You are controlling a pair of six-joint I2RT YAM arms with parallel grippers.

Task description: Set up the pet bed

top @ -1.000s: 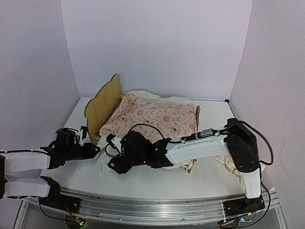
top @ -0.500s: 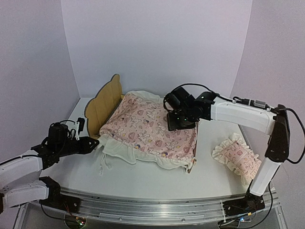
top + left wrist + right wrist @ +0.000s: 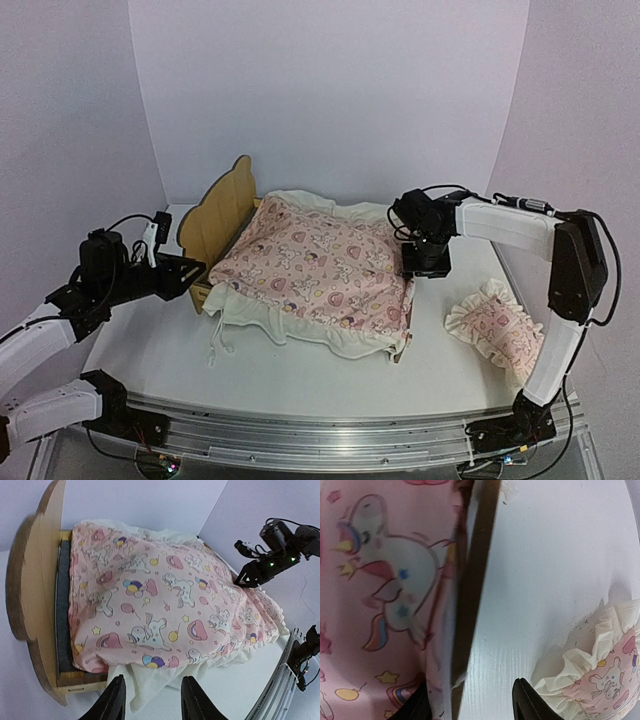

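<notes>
The pet bed (image 3: 215, 215) stands mid-table, its pale-wood bear-ear headboard (image 3: 30, 605) at the left and a strip of dark grey base (image 3: 62, 630) showing beside it. A pink print quilt (image 3: 320, 262) with a white ruffled edge covers it. My left gripper (image 3: 192, 272) hovers open by the headboard's near corner. In the left wrist view that gripper (image 3: 152, 705) points at the quilt's (image 3: 165, 600) white edge and holds nothing. My right gripper (image 3: 425, 265) is open above the bed's foot end. From the right wrist, the gripper (image 3: 470, 707) straddles the dark foot rail (image 3: 475, 580) beside the quilt (image 3: 380, 590).
A ruffled pink pillow (image 3: 497, 325) lies on the white table (image 3: 300, 375) to the right of the bed, also seen as the pillow (image 3: 605, 670) below my right gripper. White ties (image 3: 215, 345) dangle from the quilt's near-left corner. A metal rail (image 3: 320, 435) runs along the near edge.
My right arm swung from the bed's near-left corner across to its foot end at the right. The quilt now lies spread and the pillow shows. My left arm rose and drew back.
</notes>
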